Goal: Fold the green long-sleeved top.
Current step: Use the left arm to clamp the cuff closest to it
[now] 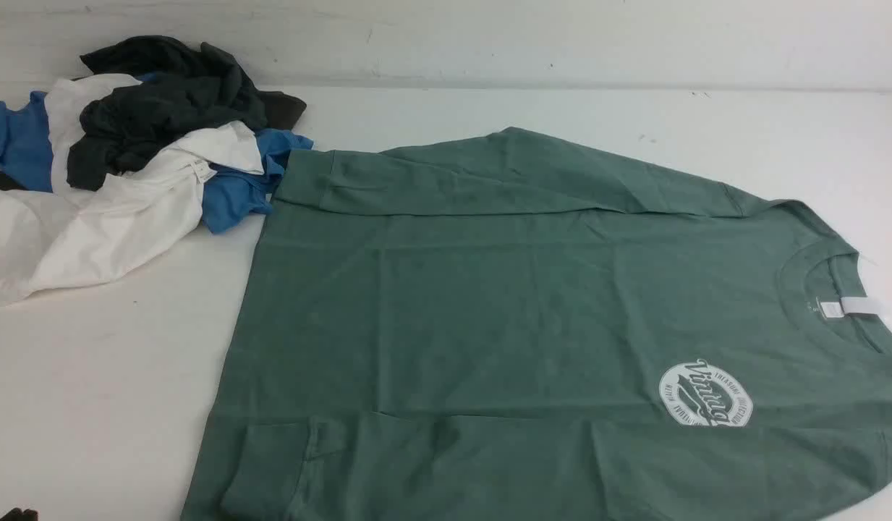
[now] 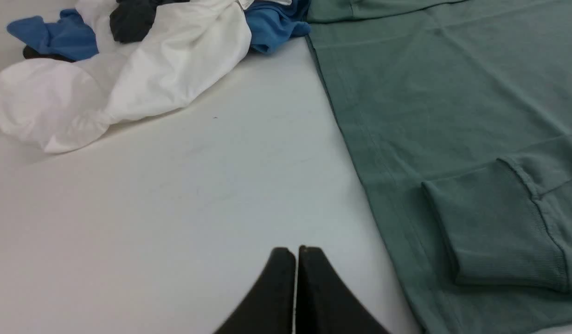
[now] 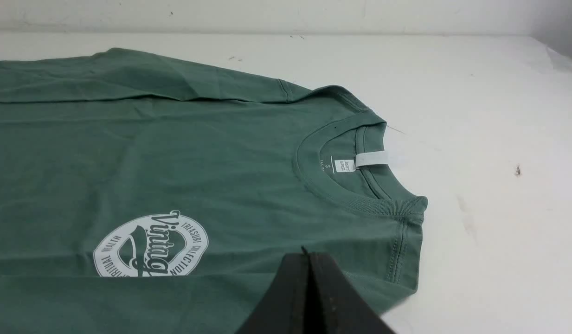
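The green long-sleeved top (image 1: 489, 304) lies flat on the white table (image 1: 91, 398), its neck toward the right and its hem toward the left. Both sleeves are folded in over the body, and the near one ends in a ribbed cuff (image 2: 499, 236). The round white logo (image 1: 706, 394) and the neck label (image 1: 843, 307) face up. In the left wrist view my left gripper (image 2: 296, 253) is shut and empty, over bare table beside the hem (image 2: 341, 125). My right gripper (image 3: 309, 255) is shut above the near shoulder of the top (image 3: 174, 153), with no cloth seen between its fingers.
A heap of blue, white and dark grey garments (image 1: 127, 145) lies at the back left, touching the far hem corner of the top; it also shows in the left wrist view (image 2: 151, 69). A white wall (image 1: 489, 43) runs along the back of the table.
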Controlling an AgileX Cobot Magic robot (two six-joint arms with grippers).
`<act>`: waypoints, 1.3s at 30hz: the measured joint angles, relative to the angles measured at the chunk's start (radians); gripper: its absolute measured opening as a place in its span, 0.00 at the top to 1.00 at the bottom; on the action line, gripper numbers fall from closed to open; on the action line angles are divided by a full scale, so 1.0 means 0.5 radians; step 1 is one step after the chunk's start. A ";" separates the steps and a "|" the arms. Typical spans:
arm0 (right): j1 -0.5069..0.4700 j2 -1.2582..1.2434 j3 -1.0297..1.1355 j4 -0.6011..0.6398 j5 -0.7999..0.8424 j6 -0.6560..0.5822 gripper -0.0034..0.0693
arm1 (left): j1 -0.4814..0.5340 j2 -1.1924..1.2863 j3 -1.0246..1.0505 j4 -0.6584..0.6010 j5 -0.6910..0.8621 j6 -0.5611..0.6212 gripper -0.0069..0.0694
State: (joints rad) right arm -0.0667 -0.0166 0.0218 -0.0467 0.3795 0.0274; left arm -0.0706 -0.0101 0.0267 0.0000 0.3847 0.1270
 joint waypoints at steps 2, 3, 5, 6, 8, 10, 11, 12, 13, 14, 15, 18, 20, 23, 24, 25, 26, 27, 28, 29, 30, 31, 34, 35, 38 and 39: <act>0.000 0.000 0.000 0.000 0.000 0.000 0.98 | 0.000 0.000 0.000 0.000 0.000 0.000 0.91; 0.000 0.000 0.000 0.000 0.000 0.000 0.98 | 0.000 0.000 0.000 0.000 0.000 0.000 0.91; 0.000 0.000 0.000 0.000 0.000 0.000 0.98 | 0.000 0.000 0.000 0.000 0.000 0.000 0.91; 0.000 0.000 0.000 0.000 0.000 0.000 0.98 | 0.000 0.000 0.000 0.000 0.000 0.000 0.91; 0.000 0.000 0.000 0.000 0.000 0.000 0.98 | 0.000 0.000 0.000 0.000 0.000 0.000 0.91; 0.000 0.000 0.000 0.000 0.000 0.000 0.98 | 0.000 0.000 0.000 0.000 0.000 0.000 0.91; 0.000 0.000 0.000 0.000 0.000 0.000 0.98 | 0.000 0.000 0.000 0.000 0.000 0.000 0.91; 0.000 0.000 0.000 0.000 0.000 0.000 0.98 | 0.000 0.000 0.000 0.000 0.000 0.000 0.91; 0.000 0.000 0.000 0.000 0.000 0.000 0.98 | 0.000 0.000 0.000 0.000 0.000 0.000 0.91; 0.000 0.000 0.000 0.000 0.000 0.000 0.98 | 0.000 0.000 0.000 0.000 0.000 0.000 0.91; 0.000 0.000 0.000 0.000 0.000 0.000 0.98 | 0.000 0.000 0.000 0.026 -0.005 0.000 0.91; 0.000 0.000 0.000 0.000 0.000 0.000 0.98 | 0.000 0.000 0.000 0.026 -0.086 -0.024 0.91; 0.000 0.000 0.000 0.000 0.000 0.000 0.98 | 0.000 0.000 0.000 -0.078 -0.201 -0.096 0.91; 0.000 0.000 0.000 0.000 0.000 0.000 0.98 | 0.000 0.000 0.001 -0.330 -0.451 -0.230 0.91; 0.000 0.000 0.000 0.000 0.000 0.000 0.98 | 0.000 0.000 0.001 -0.438 -0.531 -0.271 0.91; 0.000 0.000 0.000 0.000 0.000 0.000 0.98 | 0.000 0.000 0.001 -0.556 -0.644 -0.305 0.91; 0.000 0.000 0.000 0.000 0.000 0.000 0.98 | 0.000 0.000 0.001 -0.622 -0.710 -0.330 0.91; 0.000 0.000 0.000 -0.002 0.000 0.000 0.98 | 0.000 0.000 0.001 -0.689 -0.769 -0.365 0.91; 0.000 0.000 0.000 -0.002 0.000 0.000 0.98 | 0.000 0.000 0.001 -0.789 -0.866 -0.399 0.91; 0.000 0.000 0.000 0.005 -0.014 0.003 0.98 | 0.000 0.000 0.001 -0.839 -0.927 -0.422 0.91; 0.000 0.000 0.003 0.059 -0.043 0.031 0.98 | 0.000 0.000 0.001 -0.937 -1.008 -0.456 0.91; 0.000 0.000 0.009 0.113 -0.085 0.072 0.98 | 0.000 0.000 0.001 -0.998 -1.100 -0.485 0.91; 0.006 0.000 0.014 0.550 -0.312 0.313 0.98 | 0.000 0.000 -0.003 -1.150 -1.423 -0.620 0.91; 0.008 0.000 0.014 0.687 -0.383 0.386 0.98 | 0.000 0.000 -0.021 -1.153 -1.491 -0.664 0.91; 0.010 0.000 0.014 1.173 -0.581 0.586 0.98 | 0.000 0.000 -0.250 -1.002 -1.542 -0.718 0.91; 0.010 0.000 0.014 1.259 -0.608 0.598 0.98 | 0.000 0.000 -0.340 -0.950 -1.517 -0.721 0.91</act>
State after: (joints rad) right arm -0.0616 -0.0166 0.0289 0.5827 0.0753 0.3265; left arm -0.0706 -0.0101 -0.1431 -0.4750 -0.3737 -0.2333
